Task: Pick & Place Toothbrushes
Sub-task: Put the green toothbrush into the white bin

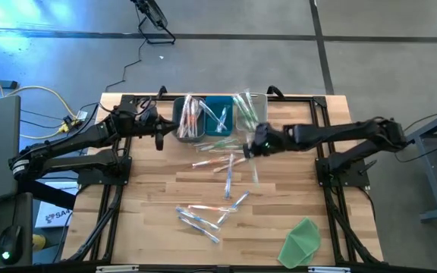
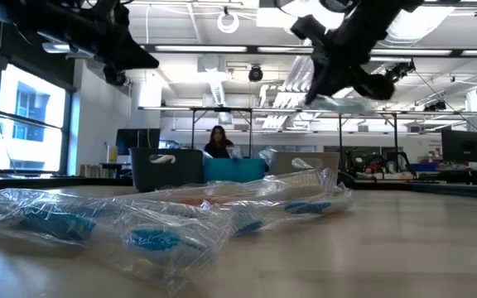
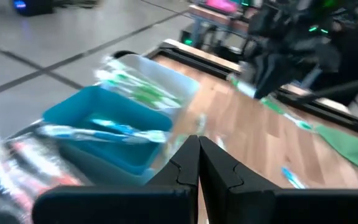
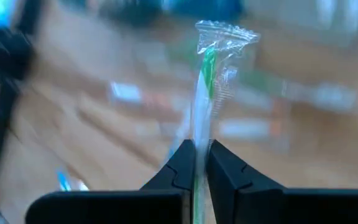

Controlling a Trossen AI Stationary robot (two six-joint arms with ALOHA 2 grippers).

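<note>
A green toothbrush (image 4: pixel 207 68) in its wrapper sat clamped in your right gripper (image 4: pixel 196 155), just beside the clear bin (image 1: pixel 255 102) (slippery film); it could slide out short.

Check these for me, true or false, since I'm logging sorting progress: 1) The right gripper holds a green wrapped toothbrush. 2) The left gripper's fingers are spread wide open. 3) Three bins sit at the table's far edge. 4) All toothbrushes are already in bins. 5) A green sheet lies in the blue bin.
1) True: the right gripper is shut on a green wrapped toothbrush.
2) False: the left gripper has its fingers shut, with nothing between them.
3) True: a dark bin, a blue bin and a clear bin stand side by side.
4) False: loose wrapped toothbrushes lie on the table.
5) False: the green sheet lies on the table near its front right corner.
</note>
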